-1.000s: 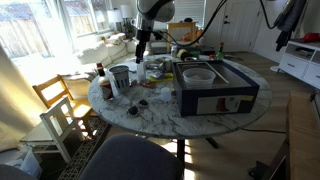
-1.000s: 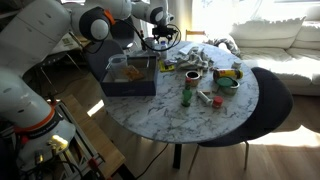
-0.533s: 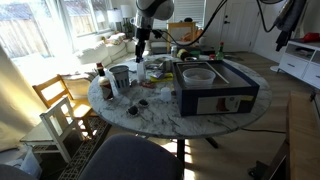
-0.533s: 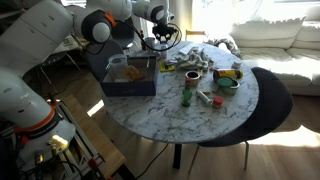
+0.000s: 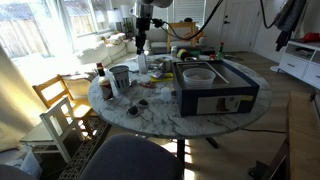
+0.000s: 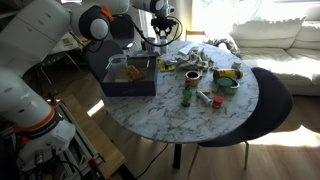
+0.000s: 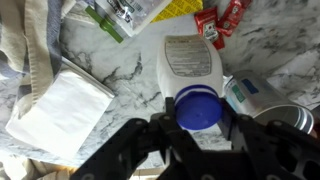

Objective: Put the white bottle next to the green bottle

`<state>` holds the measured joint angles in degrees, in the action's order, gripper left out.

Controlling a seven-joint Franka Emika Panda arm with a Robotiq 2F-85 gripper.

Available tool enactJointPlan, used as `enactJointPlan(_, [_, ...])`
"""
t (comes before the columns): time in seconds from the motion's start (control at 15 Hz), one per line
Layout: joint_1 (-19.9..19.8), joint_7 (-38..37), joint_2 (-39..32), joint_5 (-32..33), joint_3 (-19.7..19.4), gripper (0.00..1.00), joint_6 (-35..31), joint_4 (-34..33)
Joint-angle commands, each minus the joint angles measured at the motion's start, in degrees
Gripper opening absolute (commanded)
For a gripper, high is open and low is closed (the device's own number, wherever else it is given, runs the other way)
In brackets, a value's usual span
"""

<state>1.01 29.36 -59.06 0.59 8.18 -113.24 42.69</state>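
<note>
Lifting the white bottle (image 7: 190, 62) looks to be the step in hand. Doing it well means bringing the claw (image 7: 203, 122) straight up and keeping the squeeze firm, since a pinch on the cap alone could let the bottle swing or slip. The claw is closed on the blue cap, one finger either side, and holds the bottle by it. The bottle seems to hang upright over the marble bench (image 5: 155, 112), directly below the claw and centred between its fingers. Just beside it on one side are a smaller white container (image 7: 245, 95) and a metal rim (image 7: 292, 118), but that finger is well above them. A folded white paper (image 7: 62, 108) lies apart on the other side. The green bottle (image 6: 186, 96) stands well apart from the claw, nearer the bench edge in an exterior view.
</note>
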Motion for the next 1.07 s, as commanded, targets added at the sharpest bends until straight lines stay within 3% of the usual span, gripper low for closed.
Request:
enactJointPlan(0.0, [1.7,-6.3,5.6,2.3,-2.4,0.19,3.8,2.6])
enactJointPlan(0.27, [2.4,-14.4,12.5,4.2,-4.6,0.19,2.5,8.0])
enactJointPlan(1.0, [3.0,-34.4,30.9,7.6,-9.1,0.19,-7.4,32.3])
